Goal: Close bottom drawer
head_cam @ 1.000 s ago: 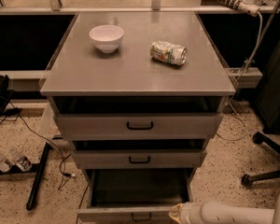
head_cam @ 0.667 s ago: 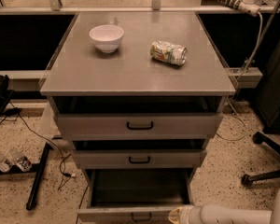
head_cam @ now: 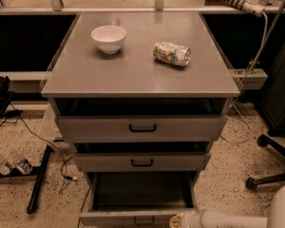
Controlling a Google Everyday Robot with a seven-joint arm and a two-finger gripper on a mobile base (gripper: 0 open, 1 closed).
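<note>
The bottom drawer point(head_cam: 133, 216) is the lowest of three grey cabinet drawers and stands pulled far out, its dark inside open to view. Its front edge with the small black handle point(head_cam: 143, 221) sits at the bottom of the frame. My gripper point(head_cam: 176, 220) is at the end of the white arm that comes in from the lower right, low against the drawer's front right part, just right of the handle. The lower part of the gripper is cut off by the frame's edge.
The top drawer point(head_cam: 141, 127) and middle drawer point(head_cam: 141, 161) stand slightly open. A white bowl point(head_cam: 108, 38) and a crushed can point(head_cam: 171, 53) lie on the cabinet top point(head_cam: 133, 75). A chair base point(head_cam: 270, 175) is at right; bottles point(head_cam: 9, 164) and cables are on the floor at left.
The white arm has shifted slightly lower and to the left along the bottom drawer's front. The drawers look unmoved.
</note>
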